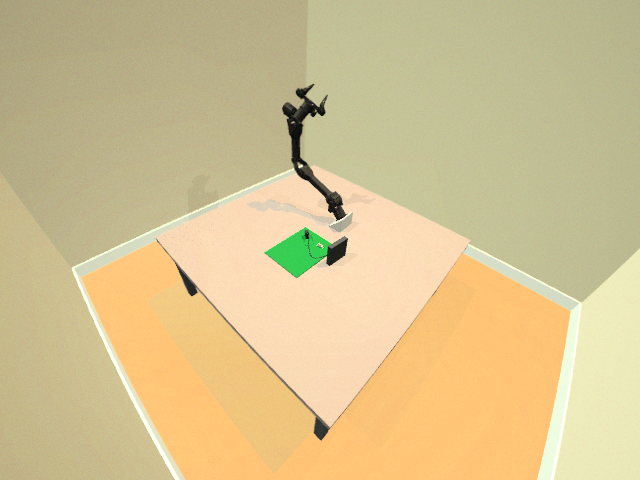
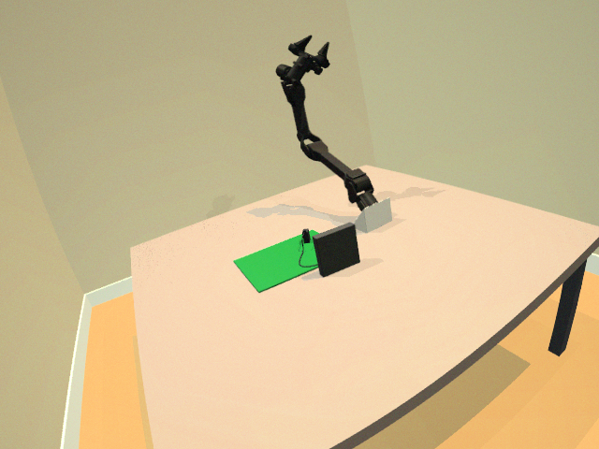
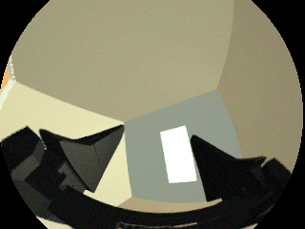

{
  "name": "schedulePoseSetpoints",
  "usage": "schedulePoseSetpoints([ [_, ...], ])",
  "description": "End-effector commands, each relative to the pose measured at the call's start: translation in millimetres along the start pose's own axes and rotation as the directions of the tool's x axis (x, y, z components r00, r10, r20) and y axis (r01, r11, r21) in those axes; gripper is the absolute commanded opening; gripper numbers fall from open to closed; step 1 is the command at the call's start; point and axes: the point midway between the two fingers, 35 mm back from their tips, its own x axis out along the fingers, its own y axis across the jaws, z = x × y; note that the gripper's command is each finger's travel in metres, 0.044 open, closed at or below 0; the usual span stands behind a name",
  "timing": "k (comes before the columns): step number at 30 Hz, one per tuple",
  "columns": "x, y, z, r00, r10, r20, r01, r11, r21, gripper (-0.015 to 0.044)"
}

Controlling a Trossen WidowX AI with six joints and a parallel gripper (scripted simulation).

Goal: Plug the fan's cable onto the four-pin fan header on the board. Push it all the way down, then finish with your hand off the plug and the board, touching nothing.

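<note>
My gripper (image 1: 320, 90) (image 2: 319, 39) (image 3: 159, 134) is open and empty, raised high above the table and far from the board, its fingers pointing upward. The green board (image 1: 289, 255) (image 2: 261, 272) lies flat on the table. A small black plug (image 1: 307, 234) (image 2: 305, 236) stands upright at the board's back part, with the thin dark cable curving from it to the fan. The square black fan (image 1: 337, 251) (image 2: 337, 250) stands on edge beside the board. The four-pin header cannot be made out, nor can I tell whether the plug is on it or how deep it sits.
Small pale parts (image 1: 320, 245) sit on the board between plug and fan. A light grey angled block (image 1: 341, 222) (image 2: 377, 215) stands at the arm's base, behind the fan. The table (image 1: 330, 330) (image 2: 270, 353) carries all of these. Walls surround the table.
</note>
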Motion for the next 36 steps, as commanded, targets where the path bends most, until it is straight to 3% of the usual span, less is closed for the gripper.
schedulePoseSetpoints([
  [1,4.9,42.1,-65.6,0.972,0.104,-0.211,-0.023,0.935,0.354,0.0440],
  [10,-21.5,106.6,-157.8,0.823,0.271,-0.499,0.231,0.643,0.730,0.0440],
  [17,-66.9,158.6,-220.4,0.622,0.405,-0.670,0.577,0.341,0.742,0.0440],
  [22,-109.2,193.9,-254.8,0.449,0.494,-0.744,0.803,0.142,0.579,0.0440],
  [27,-158.2,227.7,-280.1,0.260,0.574,-0.777,0.953,-0.023,0.302,0.0440],
  [32,-211.9,259.6,-295.2,0.062,0.643,-0.763,0.988,-0.146,-0.043,0.0440],
  [36,-256.4,283.2,-299.4,-0.093,0.687,-0.720,0.921,-0.215,-0.324,0.0440],
])
